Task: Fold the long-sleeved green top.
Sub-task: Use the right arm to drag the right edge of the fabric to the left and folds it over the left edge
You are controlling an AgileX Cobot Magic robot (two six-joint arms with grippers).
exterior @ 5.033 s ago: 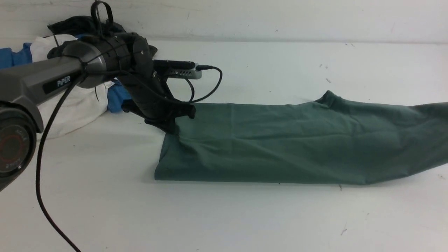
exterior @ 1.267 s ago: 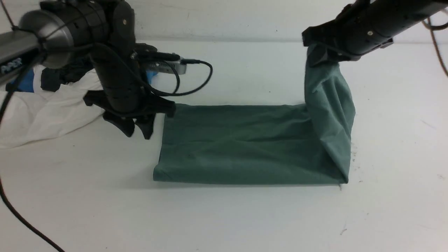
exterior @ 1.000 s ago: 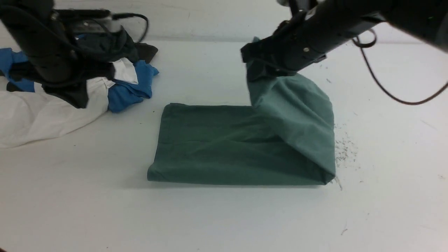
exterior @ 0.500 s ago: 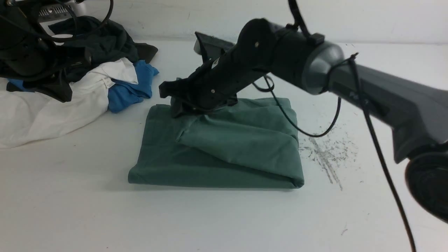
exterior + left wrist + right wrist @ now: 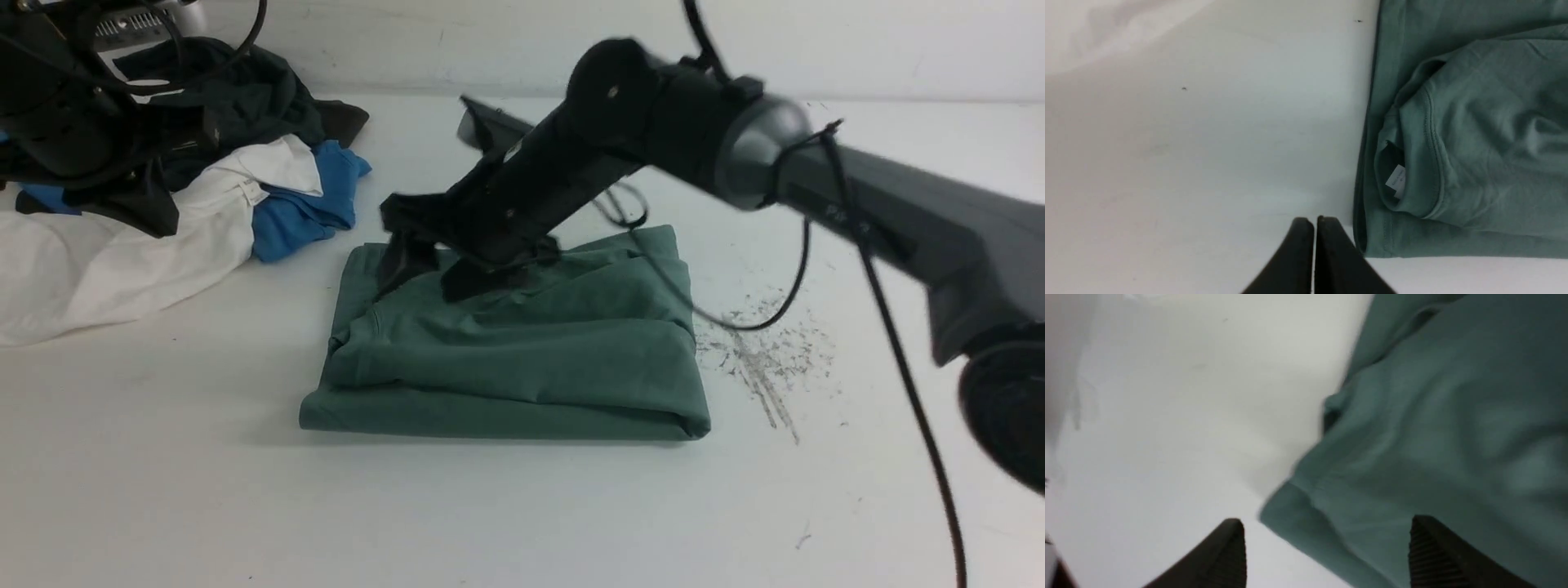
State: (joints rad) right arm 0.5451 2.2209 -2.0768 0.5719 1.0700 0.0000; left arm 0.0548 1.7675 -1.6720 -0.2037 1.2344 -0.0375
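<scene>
Quick update from the remote seat: the green top [image 5: 506, 359] is sitting mid-surface [image 5: 522, 506] as a chunky folded bundle. Its long axis runs left-right across the front view, with the tidy fold line along the near edge. The end with the stitched opening faces my left, toward the pile of clothes [image 5: 269, 188] in the far-left corner, which is near but not touching. Compared with half a second ago, the right gripper [image 5: 437, 273] has let go. It was pinched on the far-left corner of the top layer, and now it's spread wide just above that spot with nothing in it. The flap has dropped flat onto the layer below. Five seconds back the thing was stretched way out to my right, so it's about half as long now. The left gripper [image 5: 1314, 220] is clenched on nothing, off to the left of the bundle. The only label I can find on the green top is a small white tag [image 5: 1396, 181] tucked inside that opening, and its print is too tiny to read.
</scene>
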